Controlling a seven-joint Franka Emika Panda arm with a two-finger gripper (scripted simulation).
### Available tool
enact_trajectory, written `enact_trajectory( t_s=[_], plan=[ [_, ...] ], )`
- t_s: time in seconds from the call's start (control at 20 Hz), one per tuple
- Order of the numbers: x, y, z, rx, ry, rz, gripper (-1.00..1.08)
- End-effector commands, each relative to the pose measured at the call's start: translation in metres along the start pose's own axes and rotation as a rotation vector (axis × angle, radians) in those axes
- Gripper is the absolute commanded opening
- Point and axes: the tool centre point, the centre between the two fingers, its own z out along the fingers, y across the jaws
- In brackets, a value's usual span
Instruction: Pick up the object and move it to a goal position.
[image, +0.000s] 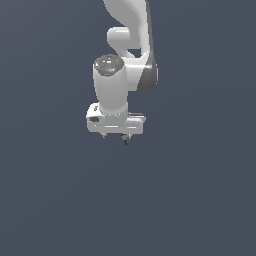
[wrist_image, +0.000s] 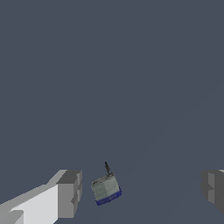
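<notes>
gripper: your white two-finger gripper (wrist_image: 140, 194) is spread wide, holding nothing
object: one small grey-olive blocky lump with a blue edge (wrist_image: 106, 189), between the fingers, nearer one, touching neither
exterior view: shows arm; lump only a dark speck (image: 125, 141) under the hand
count: one lump, two fingers

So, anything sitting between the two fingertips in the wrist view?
Yes: the object, a small grey-olive lump, lies between the open gripper's fingers, nearer one finger and touching neither.
</notes>
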Motion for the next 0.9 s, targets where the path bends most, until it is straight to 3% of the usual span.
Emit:
enact_trajectory(
  t_s=[0.0,0.45,0.85],
  plan=[
    [-0.001,-0.002,0.002,0.000,-0.001,-0.006,1.00],
    [-0.020,-0.009,0.033,-0.003,-0.002,-0.087,1.00],
    [-0.059,-0.024,0.082,-0.003,-0.004,-0.234,1.00]
  ],
)
